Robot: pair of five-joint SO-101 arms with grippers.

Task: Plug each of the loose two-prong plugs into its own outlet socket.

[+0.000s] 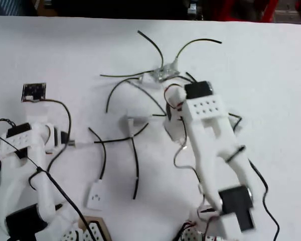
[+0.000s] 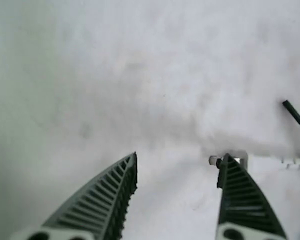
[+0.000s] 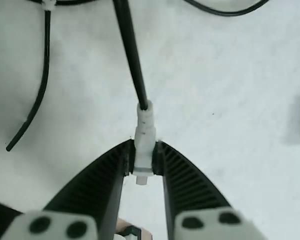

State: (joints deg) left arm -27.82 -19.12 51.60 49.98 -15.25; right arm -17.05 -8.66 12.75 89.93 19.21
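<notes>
Pinching a white two-prong plug [image 3: 145,134], right gripper [image 3: 144,146] clenched tight, left gripper [image 2: 179,156] released over bare bench [image 2: 140,75]

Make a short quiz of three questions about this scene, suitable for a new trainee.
1. True or false: the right gripper is shut on a white plug.
2. Choose one: the left gripper is A) open, B) shut on a socket, C) shut on a screwdriver.
3. Fill in: the cable leading from that plug is ____ in colour.

Key: 1 true; 2 A; 3 black.
</notes>
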